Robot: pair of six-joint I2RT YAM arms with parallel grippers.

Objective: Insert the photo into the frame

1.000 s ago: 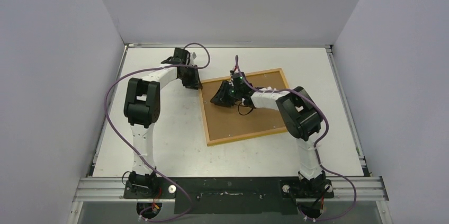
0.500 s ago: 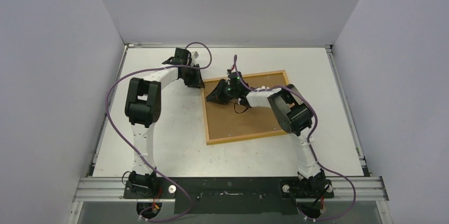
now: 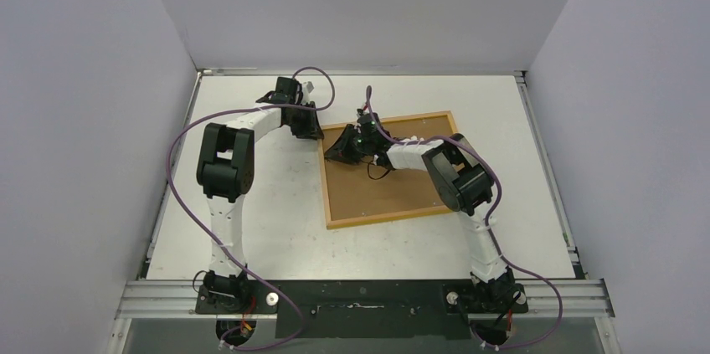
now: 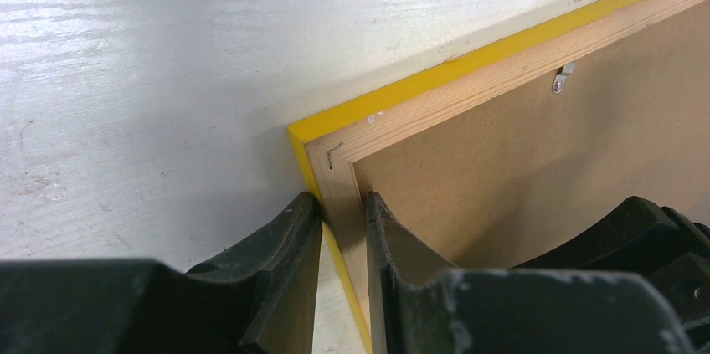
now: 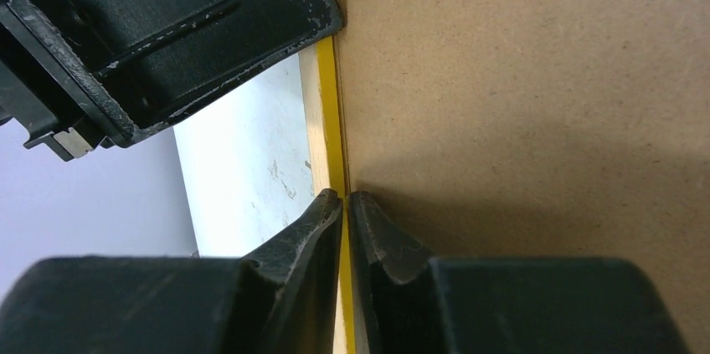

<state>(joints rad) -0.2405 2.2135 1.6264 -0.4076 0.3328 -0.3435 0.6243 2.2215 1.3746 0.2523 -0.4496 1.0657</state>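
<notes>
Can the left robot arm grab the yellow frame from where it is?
Probably yes. The left gripper has one finger on each side of the frame rail near its corner, with nothing between the fingers and the wood. The right gripper is at the inner side of the same edge farther along, not blocking it.

The right gripper [image 3: 338, 148] has slid left across the brown backing board [image 3: 393, 182], from further in over the board to the left rail of the frame [image 4: 502, 53]. Its 2 fingers now sit just beside the fingers of the left gripper [image 3: 313, 130], where open board lay between them 1 second ago. Its jaws have drawn closer and are now nearly shut beside the yellow rail. The right arm's elbow [image 3: 456, 177] has swung left with it.
</notes>
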